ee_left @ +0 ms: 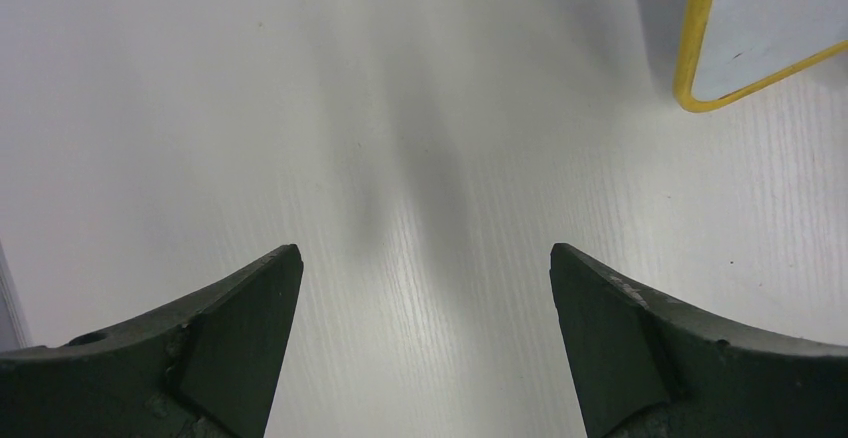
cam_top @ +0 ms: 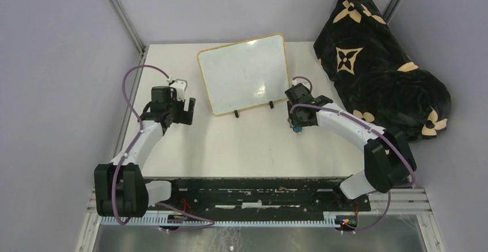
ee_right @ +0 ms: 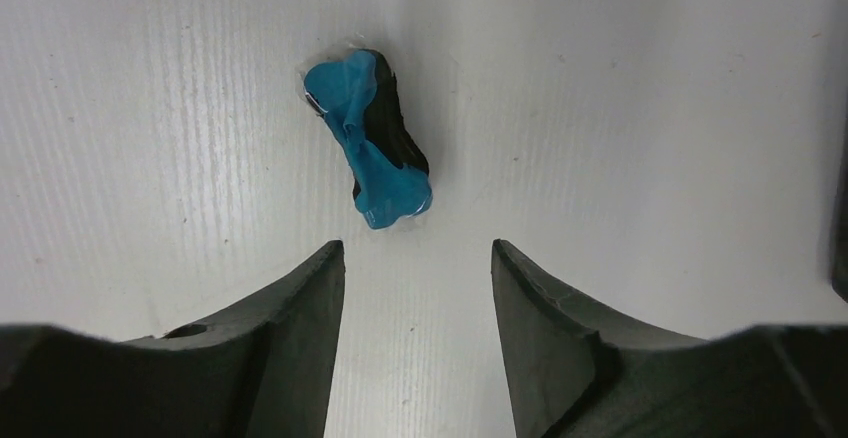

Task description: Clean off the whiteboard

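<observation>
at the far middle of the white table (cam_top: 241,148) the small rectangular whiteboard with a thin yellow frame (cam_top: 244,73) leans up on two little black feet, with its near edge between my two arms. its face looks bare to me: i see no writing, only a soft glare and perhaps a faint grey haze, so i judge the wiping to be done or nearly so.

my right gripper (ee_right: 415,253) hovers just off the board's near right corner, jaws moderately apart and holding nothing. on the table just past its fingertips lies a small blue and black wad-like eraser (ee_right: 372,143), slanted to the jaw line and touching neither finger. if more wiping is wanted, the next move calls for reaching a little farther, dropping so the fingers straddle the eraser's narrow waist, and closing without pushing it away.

my left gripper (ee_left: 425,258) is spread wide over bare table just left of the board, whose yellow near left corner shows in the wrist view. to the far right a black plush blanket with tan flower shapes (cam_top: 380,68) sits heaped, well apart from the work.
</observation>
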